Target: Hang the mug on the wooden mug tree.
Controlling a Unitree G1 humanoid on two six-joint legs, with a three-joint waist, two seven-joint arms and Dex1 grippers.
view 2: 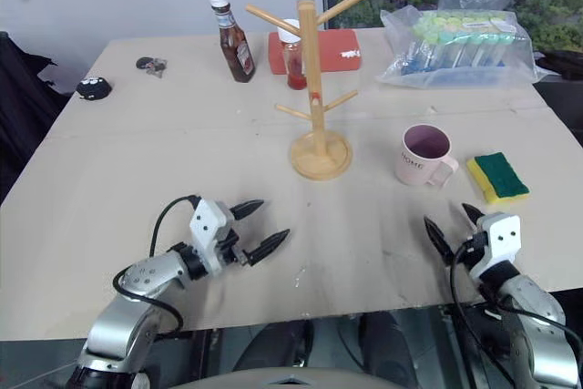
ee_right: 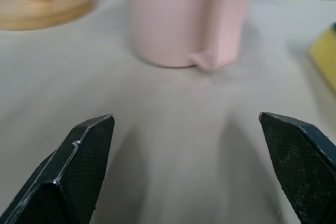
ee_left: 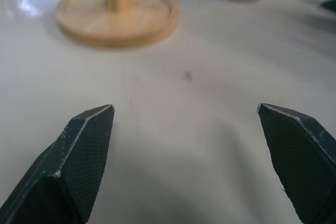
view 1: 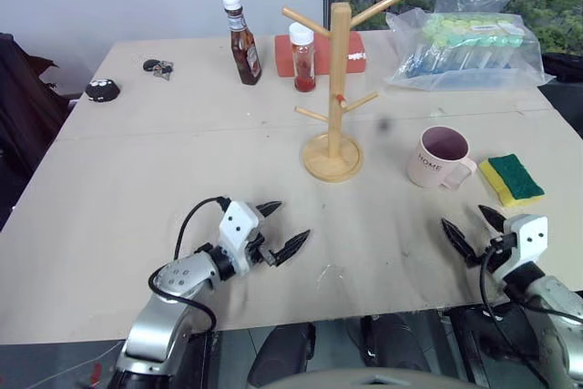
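Observation:
The pale pink mug (view 1: 439, 158) stands upright on the table right of centre, its handle turned toward the near right. The wooden mug tree (view 1: 334, 88) rises on its round base just left of it, all pegs bare. My right gripper (view 1: 474, 230) hovers open near the front edge, a short way in front of the mug, which looms ahead as the mug (ee_right: 184, 19) in the right wrist view. My left gripper (view 1: 281, 227) is open too, at the front left, pointing toward the tree's base (ee_left: 115, 17). Nothing sits between either pair of fingers.
A yellow-green sponge (view 1: 511, 179) lies right of the mug. At the back stand a sauce bottle (view 1: 242, 41), a white-capped jar (view 1: 303, 58) and a red box (view 1: 319, 54). A plastic bag of tubes (view 1: 469, 43) lies back right, keys (view 1: 158, 67) and a small black object (view 1: 102, 89) back left.

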